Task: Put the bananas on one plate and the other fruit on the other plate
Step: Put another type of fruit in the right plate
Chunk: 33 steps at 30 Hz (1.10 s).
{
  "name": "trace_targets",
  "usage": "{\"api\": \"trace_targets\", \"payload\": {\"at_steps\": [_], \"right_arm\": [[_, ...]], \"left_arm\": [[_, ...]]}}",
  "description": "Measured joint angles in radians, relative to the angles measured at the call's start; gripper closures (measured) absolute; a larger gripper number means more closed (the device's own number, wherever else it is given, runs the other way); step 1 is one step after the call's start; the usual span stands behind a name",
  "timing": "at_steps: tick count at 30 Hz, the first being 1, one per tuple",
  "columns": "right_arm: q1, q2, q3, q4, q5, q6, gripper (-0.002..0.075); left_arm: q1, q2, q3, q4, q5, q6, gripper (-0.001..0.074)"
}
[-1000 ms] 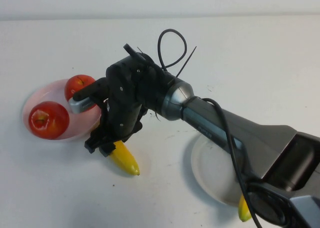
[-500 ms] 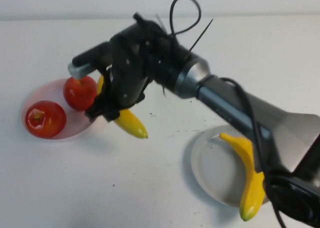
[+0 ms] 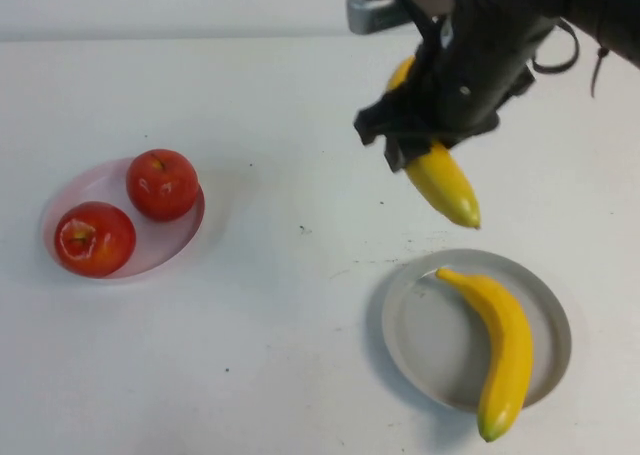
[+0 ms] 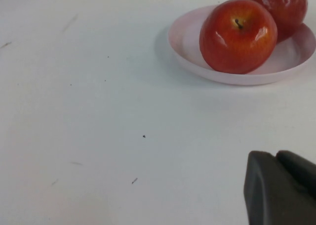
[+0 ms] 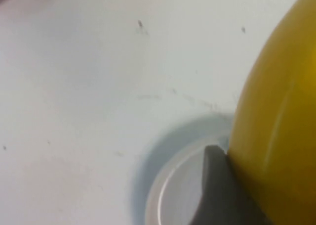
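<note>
My right gripper (image 3: 410,145) is shut on a yellow banana (image 3: 440,180) and holds it in the air above the table, just beyond the grey-blue plate (image 3: 425,340). The right wrist view shows that banana (image 5: 279,111) against one dark finger (image 5: 217,190), with the plate's rim (image 5: 165,193) below. The second banana (image 3: 505,350) lies on the grey-blue plate, its tip over the near rim. Two red apples (image 3: 160,183) (image 3: 95,237) sit on the pale pink plate (image 3: 85,187) at the left. My left gripper (image 4: 275,158) is shut, low over bare table near the pink plate (image 4: 182,42) and its apples (image 4: 238,35).
The white tabletop (image 3: 270,355) lies between the two plates. The right arm's dark wrist and cable (image 3: 560,35) fill the far right corner of the high view. The left arm does not show in the high view.
My right gripper has lifted the banana from beside the pink plate and carried it right, to above the far edge of the grey-blue plate. The apples and the other banana have not moved.
</note>
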Motion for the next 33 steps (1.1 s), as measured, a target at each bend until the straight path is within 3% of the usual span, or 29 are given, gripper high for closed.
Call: {"api": "trace_targets", "payload": {"at_steps": [10,26,28,33], "right_arm": [[-0.007,-0.073,0.397,0.084,-0.092,0.052,0.0410],[-0.007,0.072,0.430,0.124,-0.112,0.055,0.0407],[-0.007,0.074,0.430,0.124,-0.108,0.055,0.0389],[-0.007,0.076,0.430,0.124,-0.057,0.055,0.0237]], "left_arm": [[0.000,0.000,0.000,0.000,0.000,0.000,0.0736],[0.000,0.000,0.000,0.000,0.000,0.000,0.0736],[0.000,0.000,0.000,0.000,0.000,0.000,0.0736],[0.000,0.000,0.000,0.000,0.000,0.000,0.0736]]}}
